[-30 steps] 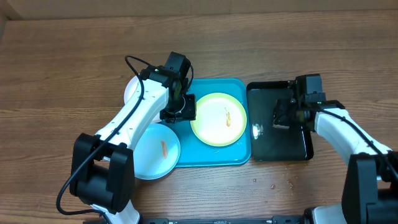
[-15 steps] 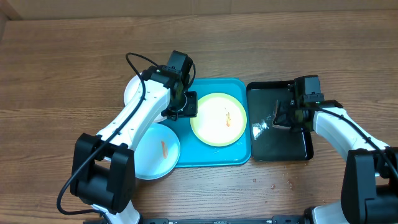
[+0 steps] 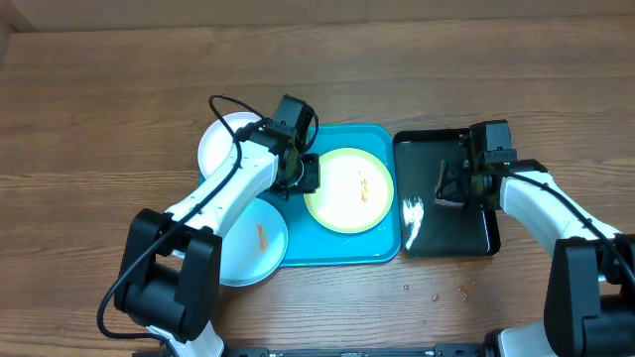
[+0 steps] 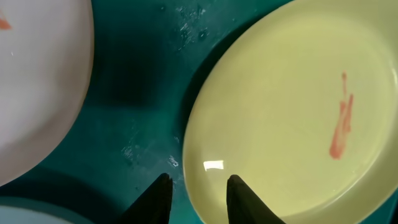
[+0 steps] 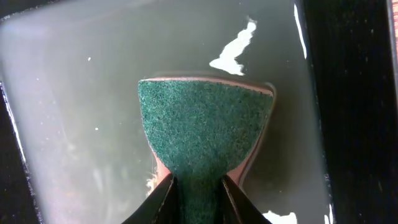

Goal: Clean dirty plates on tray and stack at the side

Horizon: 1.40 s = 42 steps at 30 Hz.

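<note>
I see three plates. The yellow plate (image 3: 337, 203) lies flat on the tray (image 3: 337, 250) and fills less than half of it, on the right side. It has a yellow-green rim and a pale middle. A thin orange smear (image 4: 341, 124) sits on the side nearer the black tray (image 3: 476, 233).

The white plate (image 3: 220, 147) is by the tray's far left corner. My left wrist camera shows a tiny orange mark at its edge. The blue plate (image 3: 246, 253) is at the tray's near left corner, with an orange streak in its middle. All of this sits on the wooden counter (image 3: 99, 99).

My left arm comes up from the near side, passes over the blue plate and bends in to the tray's left side. The left hand (image 4: 198, 182) tips down at the yellow plate's left rim. One of its fingers (image 4: 155, 199) is over the bare tray and the other is over the plate, with the rim between them. I cannot tell if they pinch the rim or just sit around it.

The black tray is just to the right of the tray. It looks wet and has white bits on it. My right arm reaches in from the near right. The right hand (image 5: 199, 180) is low over the black tray. It is clenched on a sponge (image 5: 202, 124), green side facing the camera.
</note>
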{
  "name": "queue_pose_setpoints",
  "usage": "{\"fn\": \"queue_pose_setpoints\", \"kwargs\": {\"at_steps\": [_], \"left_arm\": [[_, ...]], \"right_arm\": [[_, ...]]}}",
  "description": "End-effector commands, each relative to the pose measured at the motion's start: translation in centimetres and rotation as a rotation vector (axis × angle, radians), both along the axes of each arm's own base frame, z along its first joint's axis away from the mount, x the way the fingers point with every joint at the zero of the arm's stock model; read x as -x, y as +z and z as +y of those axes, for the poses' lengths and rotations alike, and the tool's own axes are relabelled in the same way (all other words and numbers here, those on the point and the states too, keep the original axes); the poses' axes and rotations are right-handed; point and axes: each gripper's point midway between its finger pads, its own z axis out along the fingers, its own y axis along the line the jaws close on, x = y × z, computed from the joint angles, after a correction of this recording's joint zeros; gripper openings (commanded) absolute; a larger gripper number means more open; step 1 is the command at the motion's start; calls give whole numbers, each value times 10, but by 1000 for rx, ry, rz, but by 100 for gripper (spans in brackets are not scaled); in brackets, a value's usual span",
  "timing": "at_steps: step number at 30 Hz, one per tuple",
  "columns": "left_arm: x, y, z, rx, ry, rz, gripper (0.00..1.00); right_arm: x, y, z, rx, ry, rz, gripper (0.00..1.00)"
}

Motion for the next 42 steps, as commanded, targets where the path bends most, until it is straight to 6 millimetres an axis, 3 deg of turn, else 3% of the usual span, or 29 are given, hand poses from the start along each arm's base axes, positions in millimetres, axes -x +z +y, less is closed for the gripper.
{"fn": "queue_pose_setpoints", "kwargs": {"at_steps": [1,5,22,27,30,31,32,34,35,42], "left_arm": [[2,-12,5,-30,40,7,31],[8,-21,11,-51,59,17,22],[7,-33,11,-36,80,-4,17],[9,-34,11,-38,78,0,13],[11,-37,14,-53,78,-1,13],[11,-38,15,-58,79,-4,18],[10,-38,15,-60,80,-8,22],[10,-40,15,-58,80,-13,23],[10,-40,15,-58,81,-14,22],[5,-39,13,-49,81,-35,24]], "right_arm": [[1,-3,-2,4,-4,9,23],[4,-4,-2,5,-4,24,23],[6,-4,-2,19,28,31,20],[9,-5,-3,19,28,44,11],[10,-5,-2,19,32,45,9],[9,-5,-2,21,39,43,12],[9,-5,-2,23,42,40,24],[8,-5,-2,24,45,36,41],[7,-5,-2,24,45,34,44],[-1,-2,-2,30,45,-4,45]]}}
